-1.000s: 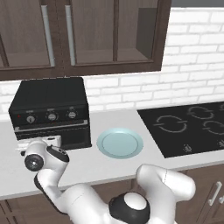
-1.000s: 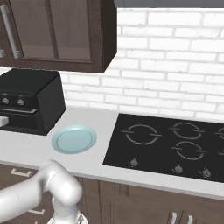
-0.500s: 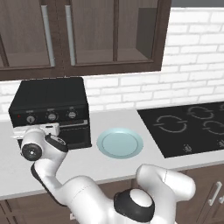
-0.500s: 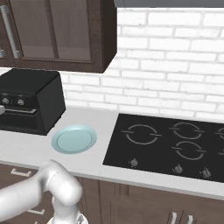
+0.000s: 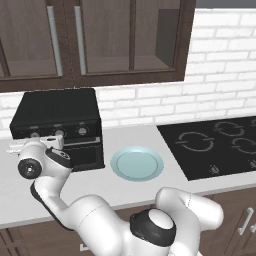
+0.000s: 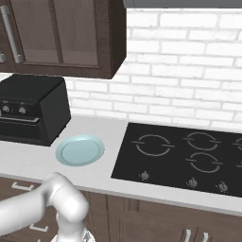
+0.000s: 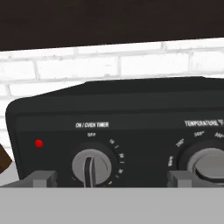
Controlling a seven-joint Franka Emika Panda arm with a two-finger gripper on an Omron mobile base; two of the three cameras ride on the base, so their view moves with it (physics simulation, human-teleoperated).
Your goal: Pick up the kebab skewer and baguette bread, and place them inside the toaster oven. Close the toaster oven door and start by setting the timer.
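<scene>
— End effector (image 7: 111,178) is where, can you see it?

— Yes, it is in front of the toaster oven (image 5: 57,117), at the height of the knob row. Its fingers (image 7: 41,178) are spread wide and nothing is between them.

— What is between the two tips in the hand view?

— The timer knob (image 7: 91,166) stands a little left of the middle, its mark close to upright. A red light (image 7: 39,143) is to the left of it, and the temperature knob (image 7: 209,164) is by the right finger.

— And the toaster oven door (image 6: 19,128)?

— It looks closed. The oven sits at the left on the tabletop (image 6: 108,156), and a pale blue plate (image 5: 137,163) lies just beside it, bare.
</scene>
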